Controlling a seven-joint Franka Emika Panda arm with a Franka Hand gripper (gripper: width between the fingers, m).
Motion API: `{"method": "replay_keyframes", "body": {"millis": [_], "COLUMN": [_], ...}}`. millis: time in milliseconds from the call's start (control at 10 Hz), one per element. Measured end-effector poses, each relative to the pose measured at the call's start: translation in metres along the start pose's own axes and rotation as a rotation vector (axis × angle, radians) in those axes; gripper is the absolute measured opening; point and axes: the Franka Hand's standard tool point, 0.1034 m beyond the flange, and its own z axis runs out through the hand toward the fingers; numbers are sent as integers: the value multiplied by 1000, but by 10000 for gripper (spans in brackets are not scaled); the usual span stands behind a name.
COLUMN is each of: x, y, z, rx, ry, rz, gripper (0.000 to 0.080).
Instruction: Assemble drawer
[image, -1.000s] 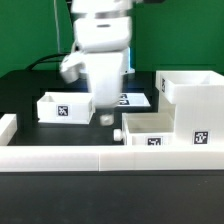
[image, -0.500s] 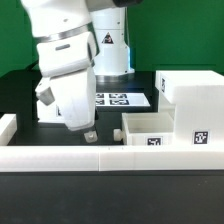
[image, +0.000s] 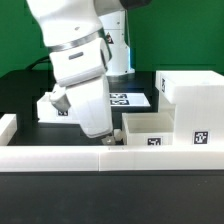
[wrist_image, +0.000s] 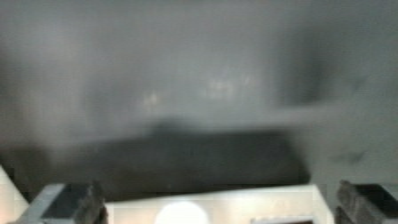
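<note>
I have the gripper (image: 106, 136) low at the nine o'clock end of the near tray (image: 158, 128), fingers (wrist_image: 68, 205) spread either side of its knob (wrist_image: 178, 212), ready, I judge, to push the tray shut into the housing (image: 195, 92) at two o'clock.

The exterior view sits low and close at the worktop (image: 22, 92) edge. It looks level across the low white wall (image: 50, 158) along the frame's bottom toward a green backdrop (image: 20, 35). The blurred wrist view looks past its fingers (wrist_image: 68, 205) at nearby worktop. Both views share that patch under the arm (image: 75, 50).
</note>
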Motion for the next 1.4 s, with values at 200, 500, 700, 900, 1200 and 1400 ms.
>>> {"method": "replay_keyframes", "body": {"millis": [200, 500, 700, 900, 1200, 1400], "x": [-2, -4, 5, 11, 29, 48], "y": [0, 0, 4, 4, 7, 7], "z": [0, 1, 0, 1, 6, 11], "rx": [0, -3, -9, -8, -19, -10], "ry": [-1, 3, 10, 14, 21, 23], "rz": [5, -21, -42, -51, -59, -33], "gripper": [649, 649, 649, 649, 649, 649]}}
